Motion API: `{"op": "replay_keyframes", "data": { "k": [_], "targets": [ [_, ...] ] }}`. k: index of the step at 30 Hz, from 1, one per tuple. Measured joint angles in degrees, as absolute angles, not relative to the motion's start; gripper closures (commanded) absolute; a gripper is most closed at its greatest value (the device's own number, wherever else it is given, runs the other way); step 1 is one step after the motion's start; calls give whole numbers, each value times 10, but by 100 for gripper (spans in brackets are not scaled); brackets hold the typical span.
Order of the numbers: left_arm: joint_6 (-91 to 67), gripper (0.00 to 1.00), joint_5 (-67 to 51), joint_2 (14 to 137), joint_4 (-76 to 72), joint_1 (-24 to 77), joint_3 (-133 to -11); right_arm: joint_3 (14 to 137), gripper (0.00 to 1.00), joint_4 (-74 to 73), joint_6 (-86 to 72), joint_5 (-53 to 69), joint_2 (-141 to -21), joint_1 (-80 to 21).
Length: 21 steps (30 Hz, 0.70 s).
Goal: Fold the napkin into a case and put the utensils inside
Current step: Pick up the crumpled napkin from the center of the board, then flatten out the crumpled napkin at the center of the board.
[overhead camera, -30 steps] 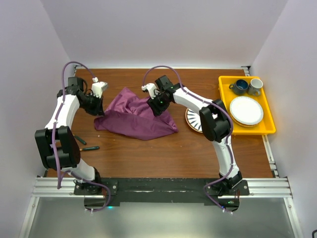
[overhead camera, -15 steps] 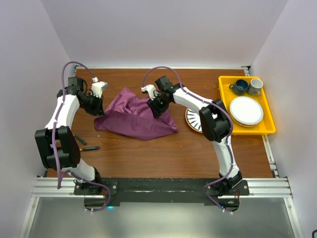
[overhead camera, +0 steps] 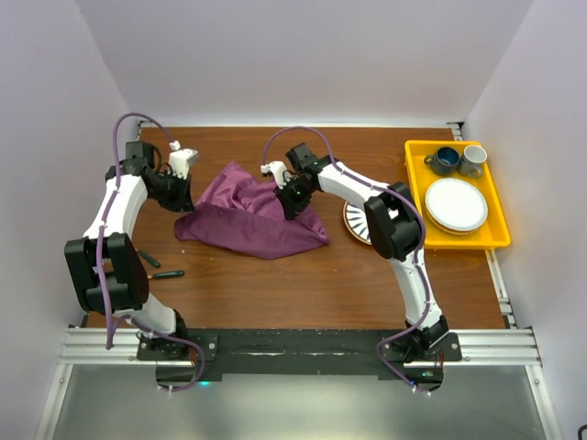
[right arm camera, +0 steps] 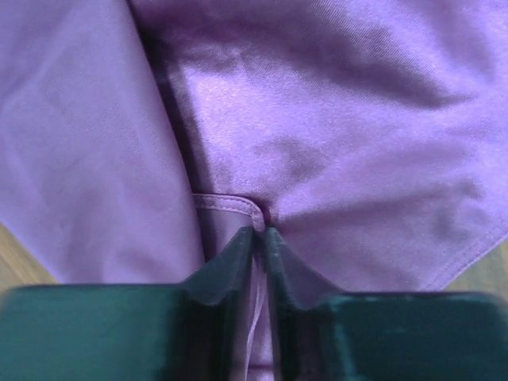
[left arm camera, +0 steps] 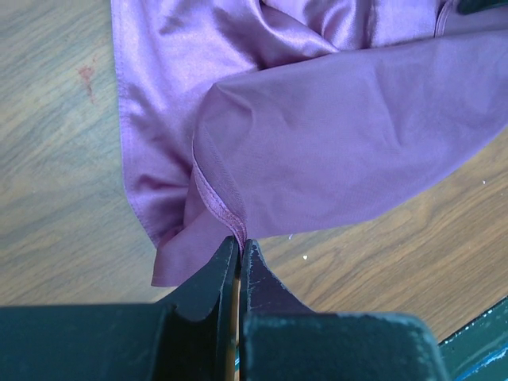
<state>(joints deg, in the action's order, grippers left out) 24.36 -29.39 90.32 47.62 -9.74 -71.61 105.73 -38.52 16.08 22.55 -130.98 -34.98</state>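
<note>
While both arms reach over the table (overhead camera: 303, 284), your napkin (overhead camera: 248, 220) lies crumpled on it, left of centre and nearer the far edge than the near one.

Left gripper (left arm camera: 238, 242): fingers pressed together on the napkin's left corner. The hem is pinched at the very tips, and the rest of the cloth spreads away beyond them onto the wood.

Right gripper (right arm camera: 259, 232): fingers nearly together, clamped on a folded hem at the napkin's right side. Cloth fills the view on both sides of the tips.

Plate (overhead camera: 354, 225): just right of the napkin, partly hidden by your right arm.
</note>
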Motion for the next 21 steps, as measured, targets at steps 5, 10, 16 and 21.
{"op": "replay_keyframes", "data": {
  "k": [5,10,16,21],
  "targets": [
    [225,100,-295,903,463,-98,-719,1059,100,-394,159,238,-1307,-346],
    [200,100,-295,903,445,-107,-777,1079,100,-389,127,242,-1273,-316],
    [155,100,-274,899,380,-114,-880,1178,100,-332,74,240,-1219,-233],
    [125,100,-251,893,312,-114,-951,1193,100,-241,37,216,-1149,-193]
  ]
}}
